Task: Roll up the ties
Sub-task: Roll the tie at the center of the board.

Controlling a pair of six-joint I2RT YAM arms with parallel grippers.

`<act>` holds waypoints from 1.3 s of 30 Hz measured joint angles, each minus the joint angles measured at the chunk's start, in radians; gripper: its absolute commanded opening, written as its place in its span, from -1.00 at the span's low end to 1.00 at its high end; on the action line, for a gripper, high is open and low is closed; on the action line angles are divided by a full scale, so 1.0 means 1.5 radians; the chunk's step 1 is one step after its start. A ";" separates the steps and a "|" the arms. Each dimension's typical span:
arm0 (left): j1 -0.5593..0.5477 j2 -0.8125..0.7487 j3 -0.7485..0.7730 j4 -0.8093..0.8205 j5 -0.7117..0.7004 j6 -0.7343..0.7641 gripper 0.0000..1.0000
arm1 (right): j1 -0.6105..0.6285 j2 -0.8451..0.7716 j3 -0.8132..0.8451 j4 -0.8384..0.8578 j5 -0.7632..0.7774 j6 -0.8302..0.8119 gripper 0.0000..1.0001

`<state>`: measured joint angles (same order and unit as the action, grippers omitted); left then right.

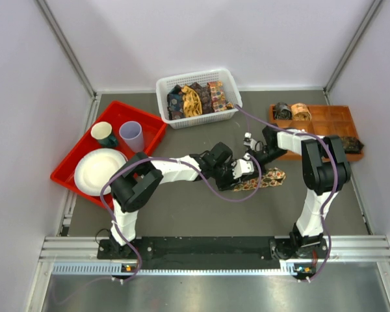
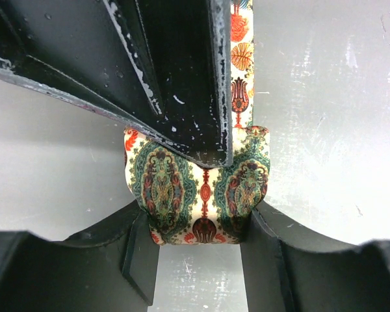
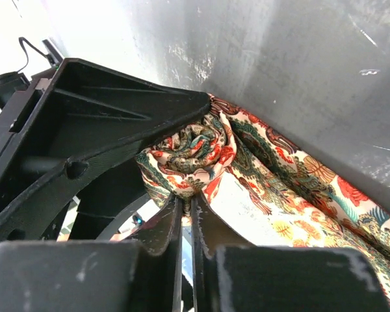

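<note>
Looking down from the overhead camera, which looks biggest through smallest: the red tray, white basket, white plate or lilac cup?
Largest first:
1. red tray
2. white basket
3. white plate
4. lilac cup

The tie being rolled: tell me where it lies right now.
In the top view, the tie lies right of table centre, in front of the white basket, its coiled end between the left gripper and the right gripper.

The top camera looked down from above the near edge of the desk (image 1: 201,208) over its whole surface, while both wrist cameras hung close (the left straight down, the right slanting) over the patterned tie (image 1: 260,180) near its coiled end, shared by all three.
</note>
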<state>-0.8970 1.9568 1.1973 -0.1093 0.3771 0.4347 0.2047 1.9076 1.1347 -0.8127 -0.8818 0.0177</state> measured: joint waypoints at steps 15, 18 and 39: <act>0.027 -0.031 -0.072 0.097 0.048 -0.063 0.98 | 0.003 0.000 0.009 -0.018 0.102 0.001 -1.00; 0.045 -0.063 -0.099 0.099 0.064 -0.081 0.98 | 0.002 0.000 0.009 -0.022 0.130 0.001 -1.00; 0.058 -0.091 -0.234 0.480 0.108 -0.186 0.98 | 0.003 0.030 0.048 -0.066 0.211 0.001 -1.00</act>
<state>-0.8093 1.8210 0.8459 0.6102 0.5388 0.1555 0.2085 1.9526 1.2064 -0.9119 -0.5648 0.0193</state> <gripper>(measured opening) 0.987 0.017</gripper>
